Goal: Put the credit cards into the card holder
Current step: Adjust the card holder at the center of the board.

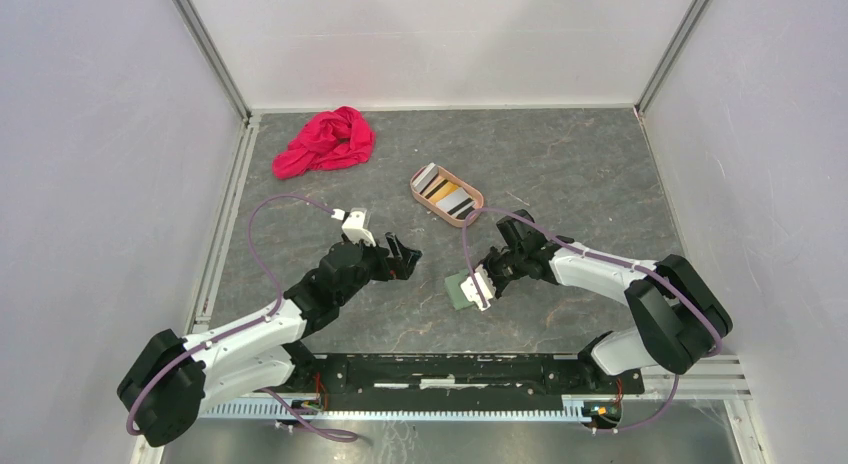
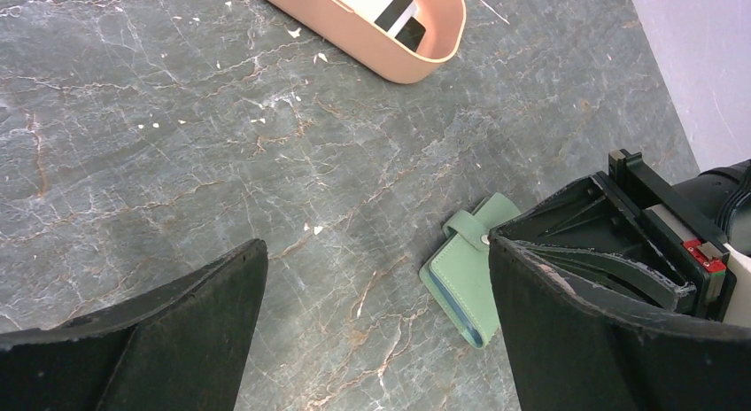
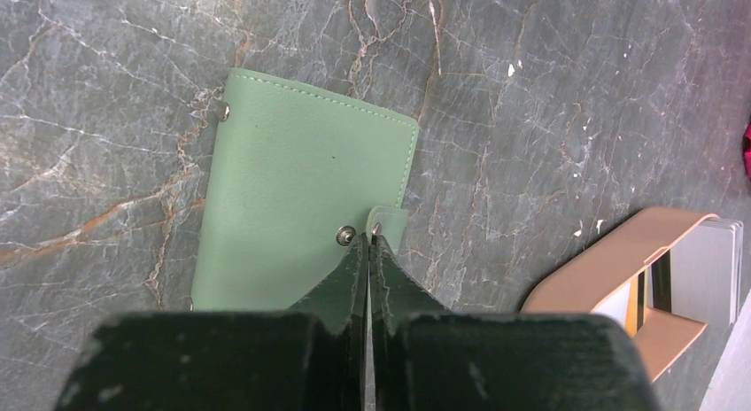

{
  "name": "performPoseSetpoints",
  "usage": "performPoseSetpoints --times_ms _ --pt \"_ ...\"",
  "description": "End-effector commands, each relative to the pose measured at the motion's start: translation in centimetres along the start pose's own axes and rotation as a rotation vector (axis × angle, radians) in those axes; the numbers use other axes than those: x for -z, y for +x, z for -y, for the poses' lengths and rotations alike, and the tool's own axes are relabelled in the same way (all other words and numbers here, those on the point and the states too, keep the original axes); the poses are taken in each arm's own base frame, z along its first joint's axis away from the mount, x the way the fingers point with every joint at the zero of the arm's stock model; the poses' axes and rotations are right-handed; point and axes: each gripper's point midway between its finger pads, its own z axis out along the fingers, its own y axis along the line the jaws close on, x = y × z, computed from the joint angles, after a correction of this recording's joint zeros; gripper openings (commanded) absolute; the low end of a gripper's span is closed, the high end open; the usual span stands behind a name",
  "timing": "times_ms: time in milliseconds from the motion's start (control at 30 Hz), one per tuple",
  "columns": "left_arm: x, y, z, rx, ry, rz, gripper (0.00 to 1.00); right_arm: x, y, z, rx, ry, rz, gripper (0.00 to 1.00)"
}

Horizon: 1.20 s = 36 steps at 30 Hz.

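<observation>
Right wrist view: pinching the snap tab (image 3: 390, 218) of the card holder (image 3: 292, 198) with the right claw (image 3: 368, 244), both fingers pressing together on the thin flap, just beside the metal stud (image 3: 345, 236) on the cover. Gripping here, by judgement, for getting purchase on the opening edge before swinging the cover open and exposing the pockets; tab apparently sitting off the stud already. Lying folded shut, green side up, flat on the bench (image 3: 531, 92), near the front middle between the two arms.

Top external view: waiting with the left claw (image 1: 407, 255) spread wide apart and gripping nothing, hovering just left of the holder, probably for pinning the cover down during opening. Sitting well apart from the holder, toward the back, inside a pinkish tray (image 1: 478, 197): the credit cards (image 1: 445, 192), none yet transferred. Lying unused near the far left corner: a red cloth (image 1: 325, 142). Risking, with so slight a pinch, dragging the whole holder across the bench instead of opening it.
</observation>
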Motion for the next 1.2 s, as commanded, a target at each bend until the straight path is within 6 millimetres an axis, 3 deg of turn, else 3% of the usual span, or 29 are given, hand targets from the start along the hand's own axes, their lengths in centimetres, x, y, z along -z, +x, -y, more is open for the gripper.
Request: performPoseSetpoints --times_ms 0,167,433,867,1167 --pt "0.0 -1.6 1.4 0.042 0.046 0.048 1.0 0.5 -0.8 1.1 -0.007 0.02 0.012 0.0" --pt "0.0 -0.4 2.1 0.081 0.091 -0.005 0.97 0.8 -1.1 1.4 -0.013 0.03 0.017 0.0" --pt "-0.1 4.3 2.2 0.189 0.067 -0.177 0.91 1.0 -1.3 1.5 -0.024 0.029 0.021 0.0" --pt "-2.5 7.4 4.9 0.059 -0.074 -0.301 0.75 1.3 -1.0 0.5 -0.012 -0.008 0.01 0.0" --pt "-2.7 7.8 5.1 0.039 -0.085 -0.313 0.69 1.3 -0.9 0.4 -0.005 -0.013 0.008 0.0"
